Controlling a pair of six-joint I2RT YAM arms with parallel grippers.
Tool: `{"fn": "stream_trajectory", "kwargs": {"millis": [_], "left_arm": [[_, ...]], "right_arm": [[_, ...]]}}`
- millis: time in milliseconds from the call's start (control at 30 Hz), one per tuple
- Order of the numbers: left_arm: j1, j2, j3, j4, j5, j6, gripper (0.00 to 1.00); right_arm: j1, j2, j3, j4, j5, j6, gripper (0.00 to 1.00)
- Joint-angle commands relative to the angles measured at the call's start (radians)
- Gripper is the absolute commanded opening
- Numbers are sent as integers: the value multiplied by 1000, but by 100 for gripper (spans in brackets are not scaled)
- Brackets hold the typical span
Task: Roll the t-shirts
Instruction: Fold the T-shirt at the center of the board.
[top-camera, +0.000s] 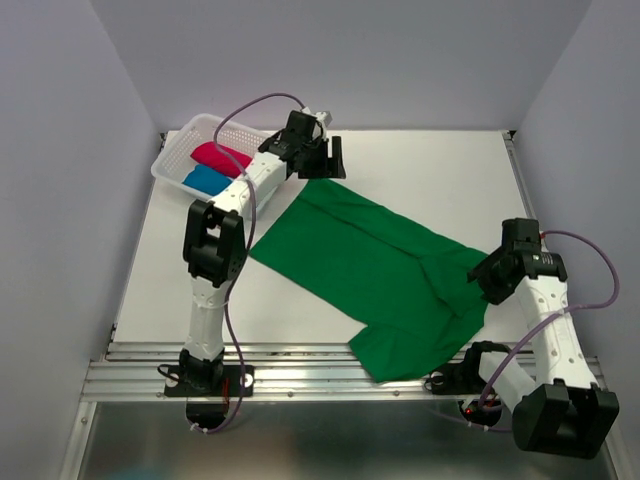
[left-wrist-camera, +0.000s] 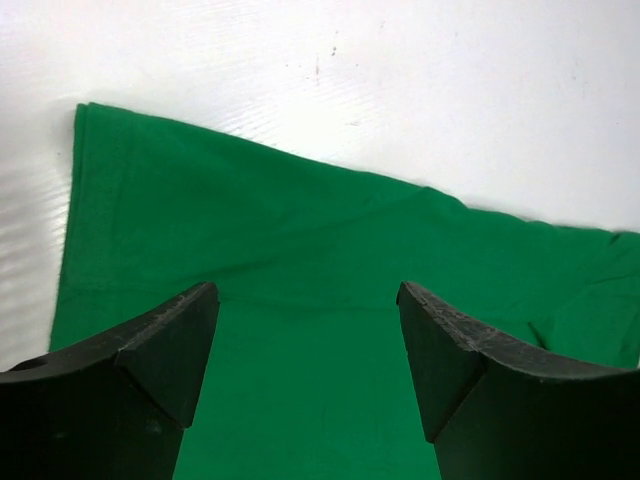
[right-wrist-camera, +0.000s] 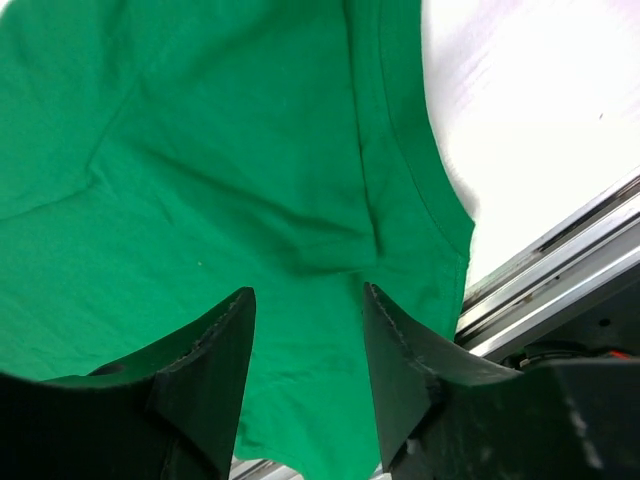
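The green shirt (top-camera: 385, 270) is spread across the desk (top-camera: 440, 170), one corner overhanging its near edge; left pincer (left-wrist-camera: 308, 295) and right pincer (right-wrist-camera: 308, 298) are held apart, empty; a crooked roll may be caused by that overhang.

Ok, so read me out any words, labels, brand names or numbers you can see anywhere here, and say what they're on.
None: no readable text in any view.
The deep green cloth t-shirt: plain, no print or tag showing.
The crimson-pink cloth shirt and the bright blue cloth shirt: plain.
The white plastic lattice basket: no label visible.
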Motion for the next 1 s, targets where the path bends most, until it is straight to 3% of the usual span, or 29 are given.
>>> {"fn": "stream_trajectory", "kwargs": {"millis": [0,233,467,633,967], "left_arm": [[-24,35,42,3,-7,-1,75],[-30,104,46,23,-16,-7,62],[-31,176,86,14,-37,-10,62],[-33,202,86,12,-42,-15,62],[-31,207,74,11,-36,-19,62]], "right_arm": [[8,41,88,13,42,-49,49],[60,109,42,98,-21,-76,47],[349,257,76,79,134,-6,55],[370,314,47,113,111,-26,57],[389,375,16,165,88,-38,48]]}}
